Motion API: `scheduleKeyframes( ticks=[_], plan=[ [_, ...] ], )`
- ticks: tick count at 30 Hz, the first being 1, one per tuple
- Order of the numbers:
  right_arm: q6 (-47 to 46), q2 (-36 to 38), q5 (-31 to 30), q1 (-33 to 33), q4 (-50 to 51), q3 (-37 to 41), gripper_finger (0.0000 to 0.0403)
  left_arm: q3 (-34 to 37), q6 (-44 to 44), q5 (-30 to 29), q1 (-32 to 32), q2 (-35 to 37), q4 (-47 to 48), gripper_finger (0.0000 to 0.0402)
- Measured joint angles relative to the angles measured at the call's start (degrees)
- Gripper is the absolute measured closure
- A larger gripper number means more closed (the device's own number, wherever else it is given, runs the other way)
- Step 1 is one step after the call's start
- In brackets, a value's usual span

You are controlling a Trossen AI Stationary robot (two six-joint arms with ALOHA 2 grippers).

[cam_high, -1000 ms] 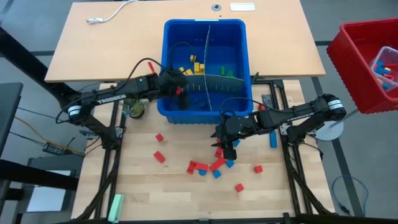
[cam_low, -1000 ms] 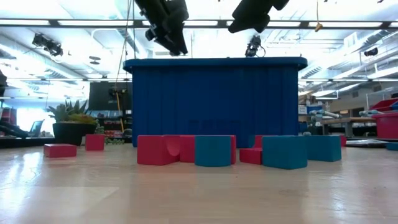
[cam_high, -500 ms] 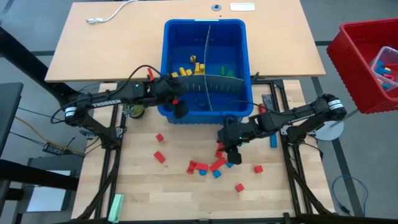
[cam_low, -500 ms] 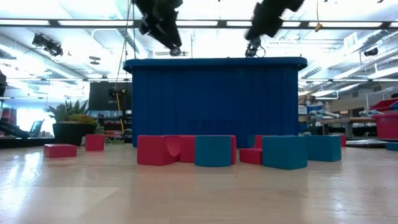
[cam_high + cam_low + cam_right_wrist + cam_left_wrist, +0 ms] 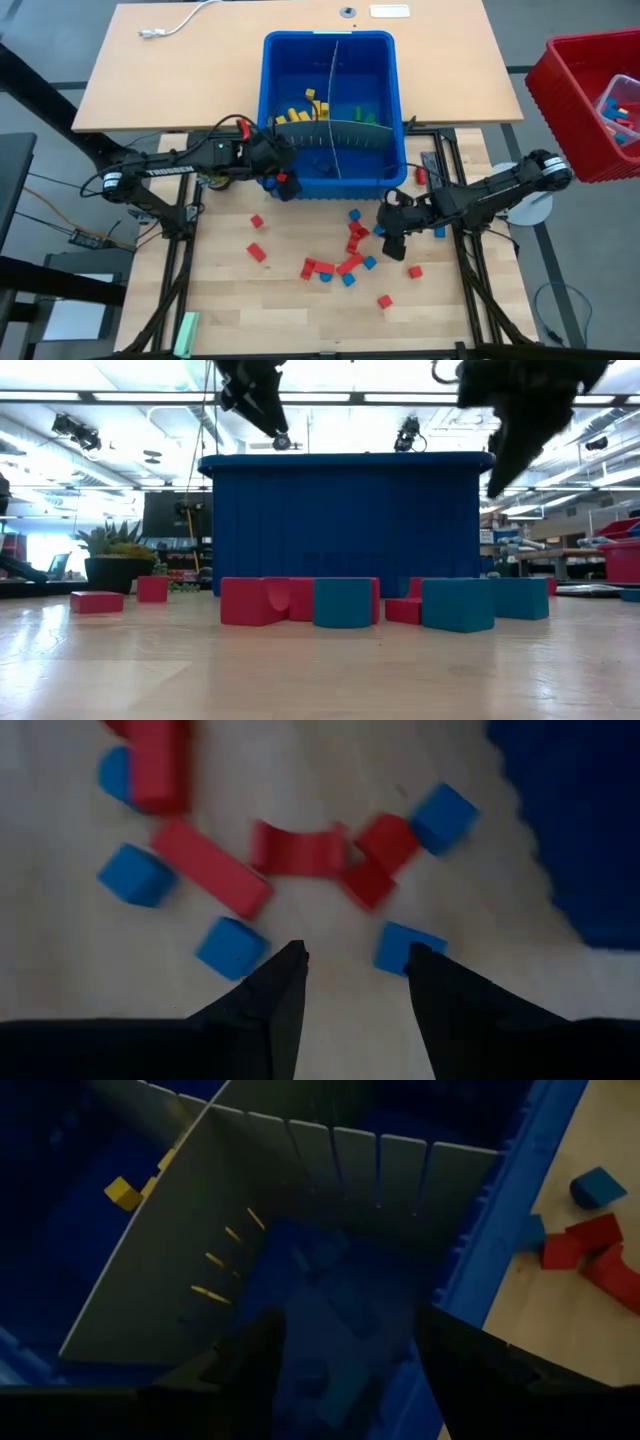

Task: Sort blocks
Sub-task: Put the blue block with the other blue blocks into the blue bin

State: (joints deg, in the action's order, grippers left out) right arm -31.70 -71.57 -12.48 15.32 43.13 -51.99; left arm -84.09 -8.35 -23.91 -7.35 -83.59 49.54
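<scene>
Two grippers working near a blue bin (image 5: pixel 332 45) on a desk (image 5: pixel 225 300) strewn with blocks (image 5: pixel 349 262).

High view: left gripper (image 5: pixel 281 183) hangs over the bin's near-left corner; right gripper (image 5: pixel 391 240) hovers over the desk beside the red and blue blocks; yellow and green blocks lie inside the bin. Low view: blocks line up before the bin wall. Left wrist view: jaws apart, empty, above a compartment with grey dividers (image 5: pixel 190 1230) (dark blue blocks below). Right wrist view: jaws apart over bare wood, blocks just beyond.
</scene>
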Motion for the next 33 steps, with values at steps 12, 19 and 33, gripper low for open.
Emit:
scheduleKeyframes(
  ticks=[12,19,33],
  plan=[
    [3.0,1.8,-2.8,-3.2,-8.5,9.1,0.0241,0.0,0.5,-0.2,0.0,0.0,-1.2,0.017],
    [-2.0,-1.6,1.9,-6.4,-8.7,9.6,0.0205,0.0,0.6,-0.1,0.0,0.0,-1.7,0.017],
    [-1.2,-12.3,2.3,-6.8,-11.6,9.6,0.004,0.0,0.8,-0.1,0.0,0.0,-1.6,0.017]
  ],
)
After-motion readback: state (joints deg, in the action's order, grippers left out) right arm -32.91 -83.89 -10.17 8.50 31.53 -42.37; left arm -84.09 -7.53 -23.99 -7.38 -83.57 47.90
